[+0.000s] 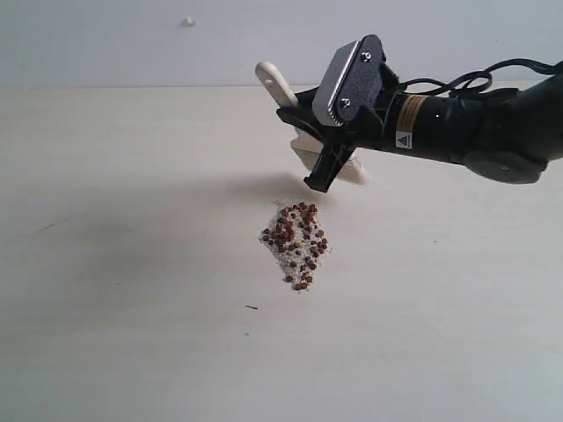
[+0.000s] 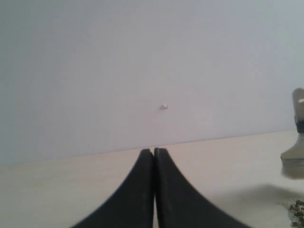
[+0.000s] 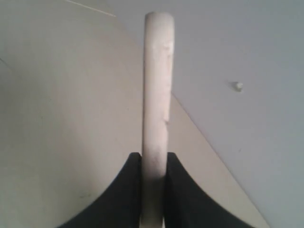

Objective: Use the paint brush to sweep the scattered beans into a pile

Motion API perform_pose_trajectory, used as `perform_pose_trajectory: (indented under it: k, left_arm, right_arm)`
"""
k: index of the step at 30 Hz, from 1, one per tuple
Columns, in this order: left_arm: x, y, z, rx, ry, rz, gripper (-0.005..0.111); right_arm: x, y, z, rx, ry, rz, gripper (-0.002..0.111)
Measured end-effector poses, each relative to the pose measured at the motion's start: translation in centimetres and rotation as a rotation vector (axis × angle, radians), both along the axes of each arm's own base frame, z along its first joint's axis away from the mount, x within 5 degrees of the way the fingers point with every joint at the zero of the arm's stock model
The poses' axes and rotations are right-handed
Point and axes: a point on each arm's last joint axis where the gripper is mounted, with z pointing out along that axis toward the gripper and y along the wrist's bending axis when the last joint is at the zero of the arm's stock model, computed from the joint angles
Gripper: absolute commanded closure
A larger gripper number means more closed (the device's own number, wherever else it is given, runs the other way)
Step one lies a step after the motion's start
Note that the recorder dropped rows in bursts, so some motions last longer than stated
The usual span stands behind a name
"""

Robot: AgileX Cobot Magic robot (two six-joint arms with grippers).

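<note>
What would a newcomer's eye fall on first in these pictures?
The right gripper, reaching in from the right of the exterior view, is clamped on a pale paint brush. Below it in that view, reddish-brown beans lie gathered in a small patch on the table. The left gripper is shut on nothing.

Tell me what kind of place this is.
Probably a robot test bench, not a home: a bare pale table against a blank white wall, where the right gripper holds the paint brush near the beans.
</note>
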Motion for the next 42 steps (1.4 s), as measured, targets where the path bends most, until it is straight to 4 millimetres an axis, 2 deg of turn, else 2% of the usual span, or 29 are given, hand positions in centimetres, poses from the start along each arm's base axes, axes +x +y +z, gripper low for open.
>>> perform_pose_trajectory:
  k: [3, 5, 10, 16, 25, 28, 33, 42]
  left_arm:
    - [0.0, 0.0, 0.0, 0.000, 0.000, 0.000, 0.107]
    - [0.0, 0.0, 0.0, 0.000, 0.000, 0.000, 0.107]
    - [0.0, 0.0, 0.0, 0.000, 0.000, 0.000, 0.107]
    - [0.0, 0.0, 0.0, 0.000, 0.000, 0.000, 0.107]
    - [0.0, 0.0, 0.0, 0.000, 0.000, 0.000, 0.107]
    - [0.0, 0.0, 0.0, 0.000, 0.000, 0.000, 0.107]
    - [0.0, 0.0, 0.0, 0.000, 0.000, 0.000, 0.107]
    - [0.0, 0.0, 0.0, 0.000, 0.000, 0.000, 0.107]
  right_arm:
    - [1.2, 1.1, -1.2, 0.039, 0.033, 0.079, 0.108]
    - [1.2, 1.4, -1.6, 0.045, 0.054, 0.117, 0.108]
    - [0.4, 2.0, -1.6, 0.097, 0.115, 0.228, 0.108]
    - [-0.5, 2.2, -1.8, 0.069, 0.157, 0.328, 0.108]
    - [-1.1, 1.8, 3.2, 0.038, 0.031, 0.316, 0.108]
    - [-0.9, 1.5, 3.8, -0.013, 0.015, 0.260, 0.108]
    - [-0.3, 1.2, 2.7, -0.071, 0.015, 0.214, 0.108]
    - [1.5, 1.3, -2.0, -0.019, 0.034, 0.104, 0.108]
